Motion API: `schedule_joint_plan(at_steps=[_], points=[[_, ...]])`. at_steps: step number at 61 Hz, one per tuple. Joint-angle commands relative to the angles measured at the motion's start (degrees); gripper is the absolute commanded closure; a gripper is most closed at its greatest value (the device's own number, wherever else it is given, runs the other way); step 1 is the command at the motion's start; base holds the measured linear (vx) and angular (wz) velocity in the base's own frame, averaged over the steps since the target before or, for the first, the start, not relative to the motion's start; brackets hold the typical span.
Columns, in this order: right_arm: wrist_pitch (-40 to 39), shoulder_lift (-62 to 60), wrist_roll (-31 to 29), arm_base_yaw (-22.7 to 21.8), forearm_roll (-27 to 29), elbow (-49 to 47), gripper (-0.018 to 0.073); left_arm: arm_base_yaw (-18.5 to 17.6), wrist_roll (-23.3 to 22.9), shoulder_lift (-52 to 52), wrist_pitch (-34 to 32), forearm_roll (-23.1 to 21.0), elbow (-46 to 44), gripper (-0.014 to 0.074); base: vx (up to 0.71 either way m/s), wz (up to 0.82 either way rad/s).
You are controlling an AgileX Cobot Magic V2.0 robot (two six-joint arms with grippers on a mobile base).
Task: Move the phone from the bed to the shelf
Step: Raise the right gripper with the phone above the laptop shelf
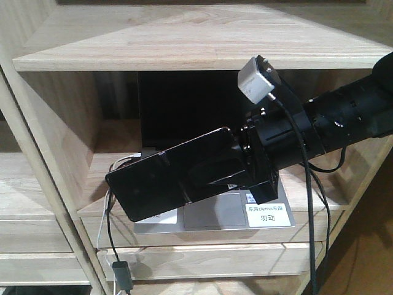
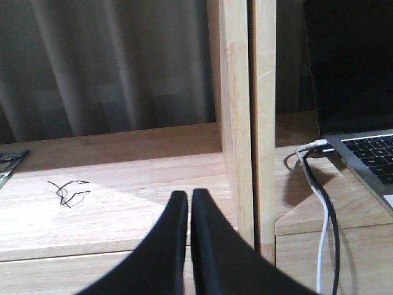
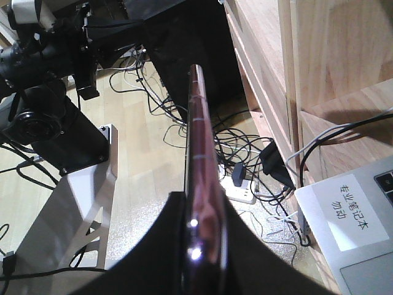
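Pale wooden shelf (image 1: 184, 46) fills your view — your right claw (image 1: 187, 178) pinches the phone (image 1: 138, 184) in front of the laptop (image 1: 215, 216), left claw (image 2: 189, 194) pressed together.

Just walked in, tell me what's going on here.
The right hand is clamped on the phone, holding it in the air in front of the shelf compartment where an open laptop sits. The phone is not set down yet. The left hand is shut and empty, at the neighbouring compartment.
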Motion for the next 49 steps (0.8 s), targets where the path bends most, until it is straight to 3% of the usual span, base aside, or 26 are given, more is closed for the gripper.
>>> schedule_joint_plan(at_steps=[1, 49], points=[[4.2, -2.2, -0.2, -0.2, 5.0, -1.5, 0.0561, 0.2, -0.3, -0.3, -4.1, -0.5, -1.3, 0.0595, 0.00, 0.00], [4.3, -2.2, 0.2, -0.2, 6.3, -1.5, 0.0561, 0.2, -0.3, -0.3, -4.1, -0.5, -1.3, 0.0595, 0.00, 0.00]])
